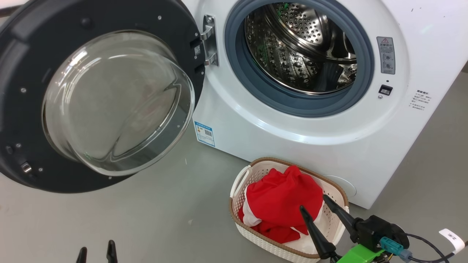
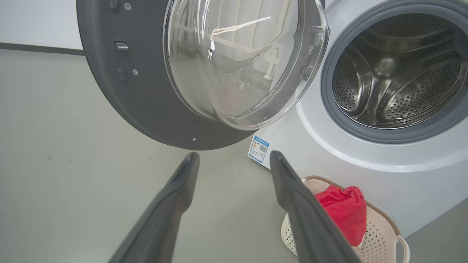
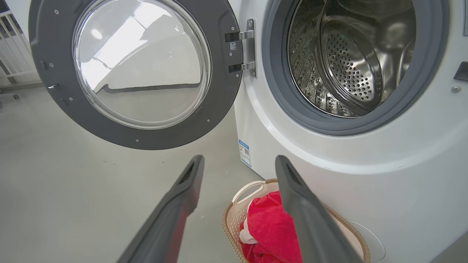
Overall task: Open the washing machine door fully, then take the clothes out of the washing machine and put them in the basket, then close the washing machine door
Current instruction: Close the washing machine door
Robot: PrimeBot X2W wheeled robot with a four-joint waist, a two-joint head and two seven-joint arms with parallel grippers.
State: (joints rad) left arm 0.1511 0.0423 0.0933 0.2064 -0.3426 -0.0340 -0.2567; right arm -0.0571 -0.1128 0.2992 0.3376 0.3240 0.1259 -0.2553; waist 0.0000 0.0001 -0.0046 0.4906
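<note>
Right gripper [image 1: 313,202] spread, poised by the basket [image 1: 256,239]; left gripper [image 1: 96,245] also spread. I see red clothes [image 1: 285,197] in the basket, washing machine door [image 1: 22,47] swung wide open, drum [image 1: 292,51] exposed.

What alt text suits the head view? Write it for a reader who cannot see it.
A white washing machine stands with its round door swung wide open to the left and its steel drum looking empty. On the grey floor before it, a cream basket holds red and white clothes, the open right gripper poised near them.
</note>
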